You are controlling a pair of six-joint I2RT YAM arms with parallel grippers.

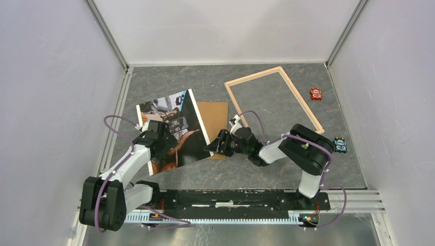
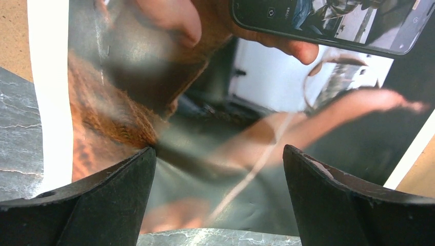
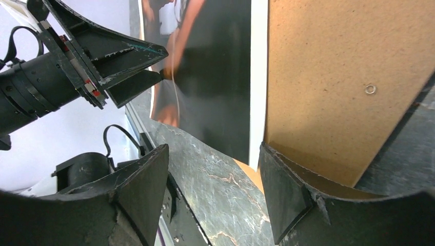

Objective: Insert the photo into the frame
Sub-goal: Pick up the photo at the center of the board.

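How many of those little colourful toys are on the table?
2. A red one lies near the far right corner, right of the frame; a blue one sits nearer, beside the right arm. Others could be hidden under the photo.

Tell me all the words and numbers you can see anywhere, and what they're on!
There are no words or numbers that can be read.
Phone screen pictured in the photo: tiny marks, too blurred to read.
Red toy: markings too small to read.
Blue toy: markings too small to read.
Frame and brown backing board: no writing shows.
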